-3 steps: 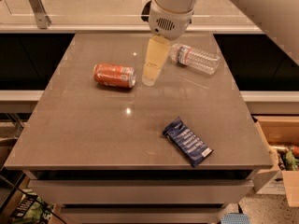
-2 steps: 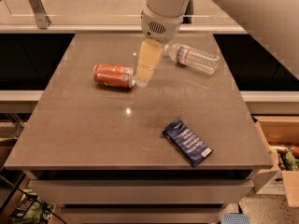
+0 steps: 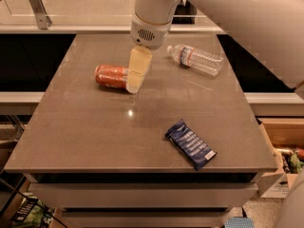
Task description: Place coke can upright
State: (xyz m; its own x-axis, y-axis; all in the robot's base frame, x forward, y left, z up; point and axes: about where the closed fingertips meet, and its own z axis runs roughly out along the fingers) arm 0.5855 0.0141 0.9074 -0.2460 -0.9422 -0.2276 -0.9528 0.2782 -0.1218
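Note:
The orange-red coke can (image 3: 110,76) lies on its side on the grey table (image 3: 95,137), left of the middle, long axis running left to right. My gripper (image 3: 134,87) hangs down from the white arm, its pale yellowish fingers (image 3: 138,68) just at the can's right end, overlapping it in view. The can's right end is hidden behind the fingers. I cannot tell whether the fingers touch the can.
A clear plastic water bottle (image 3: 195,59) with a red-and-white label lies on its side at the back right. A dark blue snack bag (image 3: 190,144) lies near the front right edge. A cardboard box (image 3: 284,151) stands on the floor at the right.
The gripper has moved left and slightly down, from between the can and the bottle to the can's right end. The can, bottle and snack bag have not moved.

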